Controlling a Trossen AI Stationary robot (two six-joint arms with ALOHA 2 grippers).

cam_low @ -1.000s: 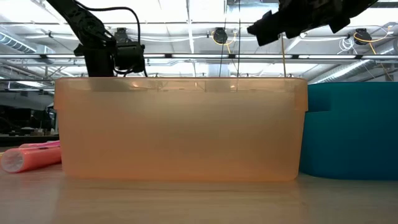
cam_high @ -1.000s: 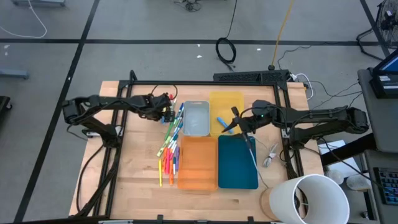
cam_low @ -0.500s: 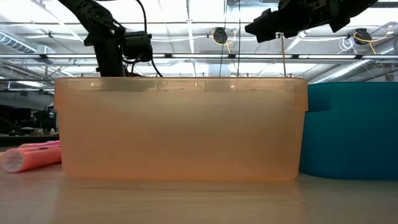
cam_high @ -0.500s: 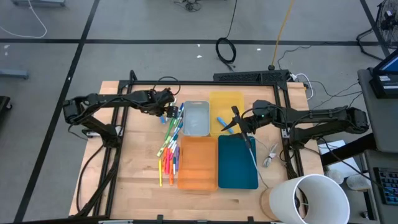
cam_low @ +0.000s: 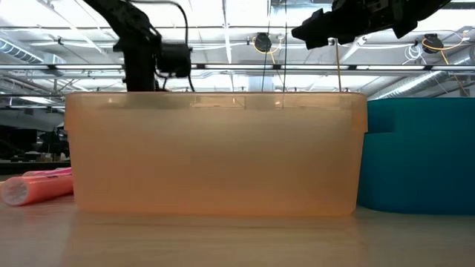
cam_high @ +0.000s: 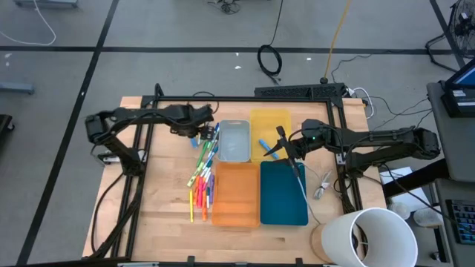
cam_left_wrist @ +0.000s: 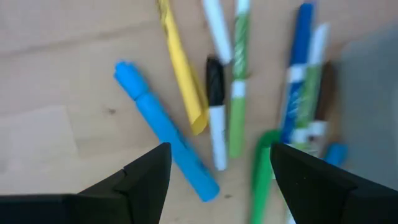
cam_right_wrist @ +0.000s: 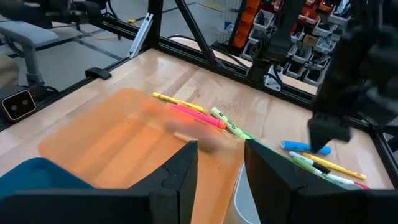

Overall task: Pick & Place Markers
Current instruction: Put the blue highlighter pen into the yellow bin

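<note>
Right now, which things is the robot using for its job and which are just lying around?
For the job:
- markers
- left claw, open above them
- right claw
- orange tray, teal tray, grey tray, yellow tray

Just lying about:
- white bucket
- black cable coil

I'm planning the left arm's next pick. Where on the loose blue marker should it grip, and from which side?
Grip the blue marker at mid-barrel, coming straight down from above with the jaws across its width. It lies flat on the table, apart from the others, bare wood on both long sides. The left gripper hangs open above it.
</note>
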